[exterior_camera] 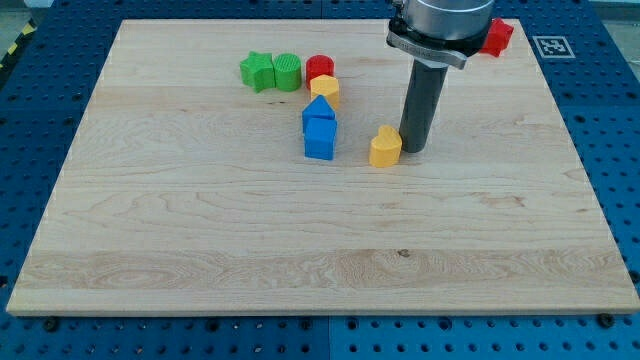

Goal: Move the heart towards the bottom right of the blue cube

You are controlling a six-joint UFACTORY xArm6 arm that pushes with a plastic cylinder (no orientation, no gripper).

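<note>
A yellow heart (385, 147) lies on the wooden board (300, 260) near the middle. My tip (415, 150) stands right next to the heart, on its right side, touching or nearly touching it. A blue cube (320, 140) lies to the left of the heart, with a gap between them. A second blue block (318, 109), pointed on top, sits directly above the cube and touches it.
A yellow block (325, 90) and a red cylinder (319, 68) sit above the blue blocks. A green star (257, 71) and a green cylinder (287, 71) lie to their left. A red block (497, 36) sits at the top right, partly behind the arm.
</note>
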